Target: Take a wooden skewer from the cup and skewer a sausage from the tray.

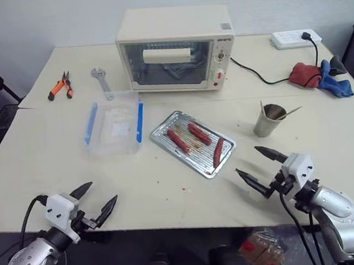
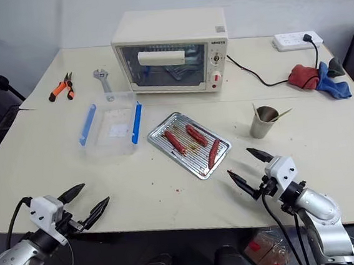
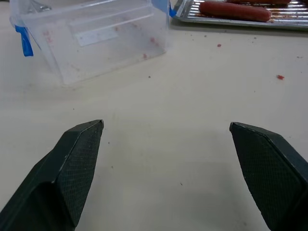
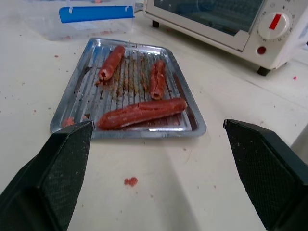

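Observation:
The silver cup (image 1: pixel 269 120) stands on the table right of the tray, with thin wooden skewers (image 1: pixel 291 112) leaning out of it. The shiny ribbed tray (image 1: pixel 192 162) lies mid-table holding three reddish sausages. The slightly bent sausage (image 1: pixel 218 153) lies along the side nearest the cup, and in the right wrist view it (image 4: pixel 142 113) lies nearest the fingers. My right gripper (image 1: pixel 246 159) hovers open and empty near the table's front edge, just right of the tray and in front of the cup. My left gripper (image 1: pixel 103 190) is open and empty at the front left.
A clear plastic box with blue clips (image 1: pixel 114 123) sits left of the tray. Behind them stands a cream toaster oven (image 1: pixel 175 48) with its cable. Orange pliers (image 1: pixel 59 86) and a wrench (image 1: pixel 102 80) lie back left. A power strip (image 1: pixel 295 38) and red and blue cloths (image 1: pixel 319 75) lie back right.

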